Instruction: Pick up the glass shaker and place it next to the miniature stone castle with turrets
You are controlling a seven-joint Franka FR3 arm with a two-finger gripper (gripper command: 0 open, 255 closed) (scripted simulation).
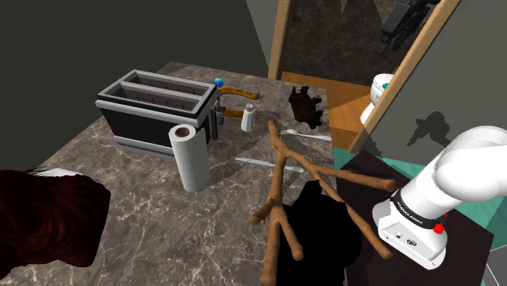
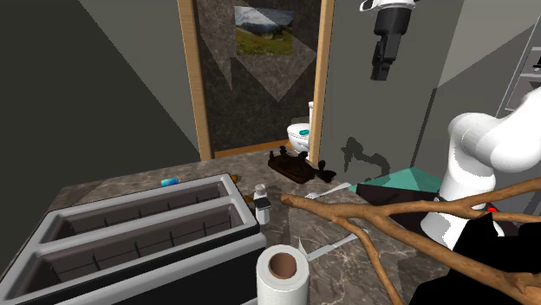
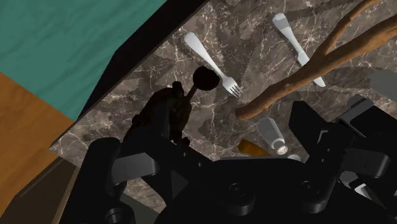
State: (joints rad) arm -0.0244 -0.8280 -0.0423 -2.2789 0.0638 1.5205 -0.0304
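The shaker (image 1: 248,118) is a small pale bottle with a light cap, standing on the marble counter (image 1: 138,175) just right of the toaster in the shoulder view. It also shows as the shaker (image 2: 262,202) and the shaker (image 3: 272,135). The castle (image 1: 305,106) is a dark brown lump near the counter's far edge, a short way beyond the shaker; it is also the castle (image 2: 295,165) and the castle (image 3: 162,114). My gripper (image 2: 379,74) hangs high above the counter, pointing down, far from both. In the wrist view the gripper (image 3: 210,149) is open, with nothing between its fingers.
A grey two-slot toaster (image 1: 158,110) and an upright paper towel roll (image 1: 188,156) stand left of the shaker. A long forked branch (image 1: 284,183) lies across the counter. A fork (image 3: 213,63) lies by the castle. A doorway with a toilet (image 2: 299,134) lies beyond.
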